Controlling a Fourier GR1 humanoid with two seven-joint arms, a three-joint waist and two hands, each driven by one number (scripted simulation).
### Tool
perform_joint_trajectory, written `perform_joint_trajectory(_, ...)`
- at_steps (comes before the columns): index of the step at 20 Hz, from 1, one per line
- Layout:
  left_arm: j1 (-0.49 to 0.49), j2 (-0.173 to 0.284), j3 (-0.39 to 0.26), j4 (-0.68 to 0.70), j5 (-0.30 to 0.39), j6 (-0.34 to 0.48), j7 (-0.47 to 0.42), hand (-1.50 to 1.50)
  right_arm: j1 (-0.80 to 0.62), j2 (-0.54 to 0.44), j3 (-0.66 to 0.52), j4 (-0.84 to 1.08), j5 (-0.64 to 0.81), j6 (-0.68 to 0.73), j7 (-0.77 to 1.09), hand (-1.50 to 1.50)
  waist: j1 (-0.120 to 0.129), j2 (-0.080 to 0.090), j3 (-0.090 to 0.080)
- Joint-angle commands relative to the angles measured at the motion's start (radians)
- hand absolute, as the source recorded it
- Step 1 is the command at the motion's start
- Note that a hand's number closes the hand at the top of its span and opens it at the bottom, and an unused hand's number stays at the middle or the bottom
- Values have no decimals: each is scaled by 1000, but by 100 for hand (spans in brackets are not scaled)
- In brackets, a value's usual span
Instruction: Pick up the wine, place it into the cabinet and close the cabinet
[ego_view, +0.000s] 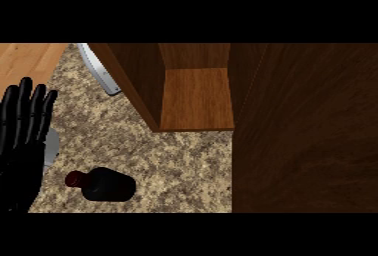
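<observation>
While the left hand (22, 135) rests at the view's left edge with fingers (28, 102) straight, spread a little and pointing up, holding nothing, the rest of the view is mostly counter and cabinet. Right hand doesn't show. Counter (177, 155) is speckled beige-brown granite, mottled and matte. Past the fingertips, top left, a strip of light wood floor (29, 57) with visible plank grain. Cabinet (196, 97) is dark reddish-brown wood, boxy, open toward the view; its lighter inner shelf sits well to the right of the fingers, and nothing shows on the visible part of it. A big dark wood panel (310, 130), likely the cabinet door, fills the far right side, vertical grain, edge running top to bottom. Wine (103, 184): dark, squat bottle, rounded shoulders, dark red cap end, seen steeply from above, so can't tell whether it stands or lies. It sits on the granite below and to the right of the fingers, near the palm but apart from it, outside the cabinet and short of its front edge. Curved pale grey strip (100, 70), metallic look, lies on the counter to the right of the fingertips, beside the cabinet's left wall. Small grey patch (50, 150) just beside the palm, partly hidden; can't identify it.
</observation>
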Motion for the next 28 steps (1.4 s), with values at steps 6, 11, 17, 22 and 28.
perform_joint_trajectory(6,28,115,-242,-74,316,-451,-109,-150,68,6,39,-55,15,10,16,-150,-20,1,-44)
perform_joint_trajectory(11,232,173,-364,-150,608,-554,64,-150,145,5,155,-126,-101,113,95,-150,12,-1,-40)
perform_joint_trajectory(17,379,377,-200,-270,863,-675,71,-150,194,-15,156,-348,-169,97,257,-150,13,6,-40)
perform_joint_trajectory(22,506,430,-170,-425,911,-644,83,-150,157,-29,128,-327,-192,100,285,-150,25,7,-39)
perform_joint_trajectory(28,549,481,-138,-465,918,-651,53,-150,134,-27,166,-403,-160,60,382,-150,25,5,-39)
